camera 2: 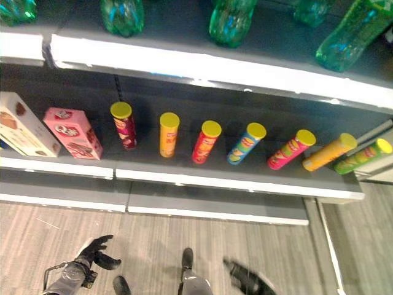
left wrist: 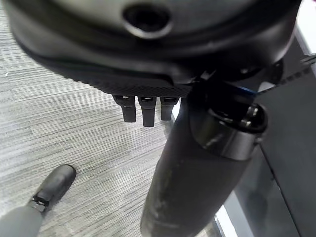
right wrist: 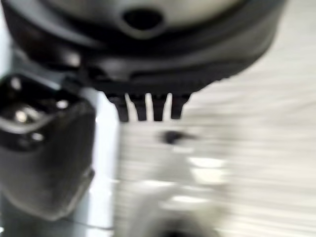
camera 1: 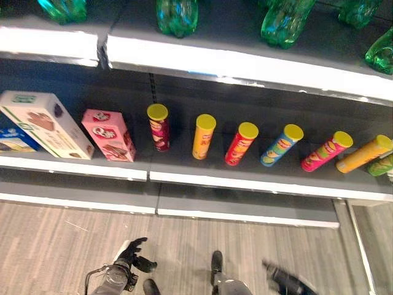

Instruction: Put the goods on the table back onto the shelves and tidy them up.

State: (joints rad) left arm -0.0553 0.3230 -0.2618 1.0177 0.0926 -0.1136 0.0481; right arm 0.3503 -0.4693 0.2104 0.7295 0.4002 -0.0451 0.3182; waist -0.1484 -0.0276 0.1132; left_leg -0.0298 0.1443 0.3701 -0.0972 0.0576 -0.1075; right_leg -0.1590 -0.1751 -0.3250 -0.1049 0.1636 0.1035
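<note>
Several crisp cans with yellow lids stand in a row on the middle shelf (camera 1: 245, 179): a maroon can (camera 1: 158, 127), an orange can (camera 1: 204, 136), a red can (camera 1: 241, 143), a blue can (camera 1: 281, 145) and a pink can (camera 1: 326, 151). Two more, a yellow-orange can (camera 1: 363, 153) and a green can (camera 2: 362, 155), stand at the right end. My left hand (camera 1: 132, 253) hangs low over the floor, fingers (left wrist: 143, 111) straight and holding nothing. Low on the other side, my right hand (camera 1: 285, 281) has straight fingers (right wrist: 148, 108) and is empty.
A pink box (camera 1: 108, 135), a white box (camera 1: 46, 125) and a blue box (camera 1: 12, 140) stand at the shelf's left. Green bottles (camera 1: 177, 15) line the upper shelf. A low base ledge (camera 1: 245, 212) juts out over the grey wood-grain floor (camera 1: 61, 246).
</note>
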